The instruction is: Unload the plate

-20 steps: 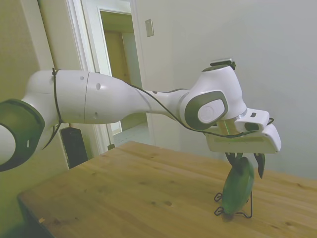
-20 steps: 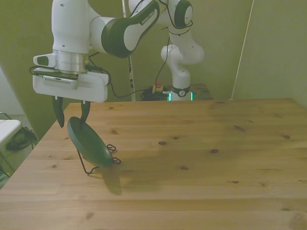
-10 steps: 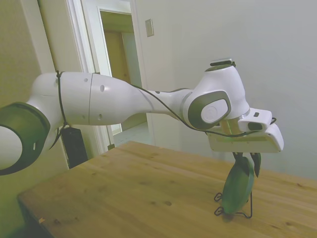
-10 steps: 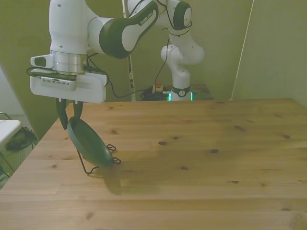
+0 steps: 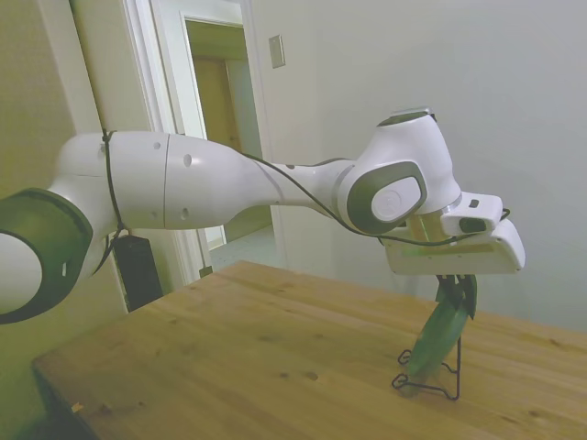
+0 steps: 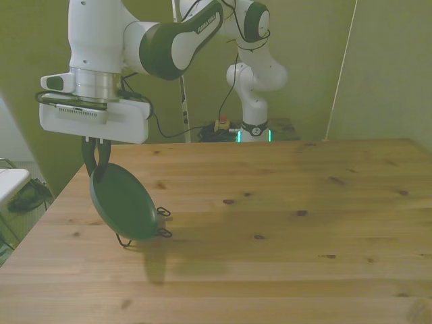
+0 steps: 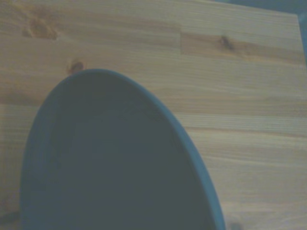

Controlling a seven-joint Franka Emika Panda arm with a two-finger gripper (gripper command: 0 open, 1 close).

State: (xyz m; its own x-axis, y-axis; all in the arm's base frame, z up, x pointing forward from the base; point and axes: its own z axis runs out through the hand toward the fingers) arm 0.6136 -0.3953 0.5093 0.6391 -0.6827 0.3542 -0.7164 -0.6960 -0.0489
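The dark green plate [image 6: 123, 202] stands tilted on edge, its lower rim still down at the thin black wire rack [image 6: 143, 234] near the front view's left side of the table. My gripper [image 6: 96, 156] is shut on the plate's upper rim. In the side view the plate [image 5: 440, 332] leans steeply under the gripper [image 5: 456, 291], over the wire rack [image 5: 425, 383]. The wrist view is filled by the plate's inner face [image 7: 110, 167], out of focus, with bare wood around it.
The wooden table [image 6: 283, 223] stretches wide toward the front view's right. Its left edge [image 6: 40, 216] lies close to the rack. A doorway [image 5: 225, 137] shows behind the arm in the side view.
The fingers closed on the plate's upper rim. The plate has since tipped further over and shifted in the rack, and the hand has risen slightly.
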